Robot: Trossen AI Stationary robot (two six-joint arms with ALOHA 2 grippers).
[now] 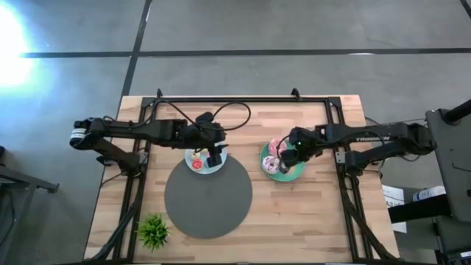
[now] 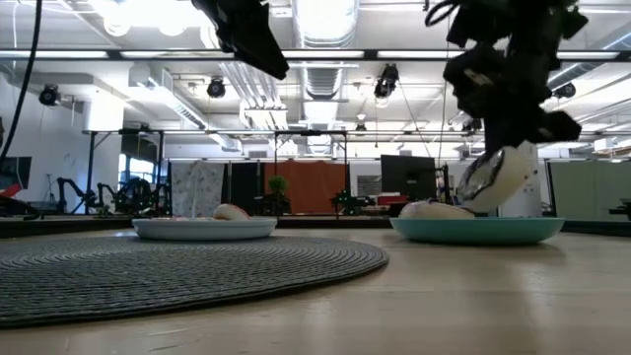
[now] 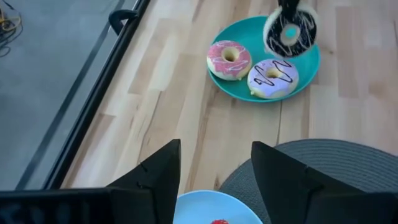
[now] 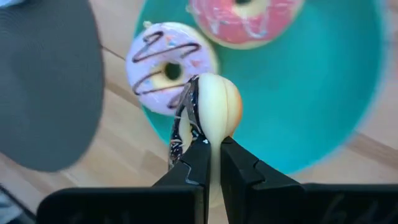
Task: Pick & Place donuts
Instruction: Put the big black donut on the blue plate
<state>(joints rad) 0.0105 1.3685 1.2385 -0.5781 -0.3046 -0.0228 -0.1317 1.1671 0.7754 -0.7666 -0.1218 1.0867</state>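
Observation:
A teal plate (image 3: 308, 71) holds a pink-iced donut (image 3: 229, 59) and a pale lilac donut with dark drizzle (image 3: 272, 78), both lying flat. My right gripper (image 4: 212, 155) hangs over this plate, shut on a third, dark-iced donut (image 3: 290, 31). My left gripper (image 3: 214, 180) is open and touches nothing, above the light blue plate (image 1: 213, 168). That plate carries small donuts (image 1: 196, 157). In the low view the left gripper (image 2: 246, 35) is well above the blue plate (image 2: 204, 229). My right gripper pinches the dark-iced donut by its ring (image 4: 211, 127), one finger on the iced face and one on the pale dough face. The fingers come from above, pointing down. The donut (image 2: 496, 177) stands on edge, tilted, lifted clear above the teal plate (image 2: 478, 230).
A round grey woven mat (image 1: 208, 197) lies near of both plates, toward the table's near edge. A small green plant (image 1: 153, 230) stands at the near left corner. A black frame (image 1: 243, 101) runs along the table's far edge and sides. Bare wood lies near right.

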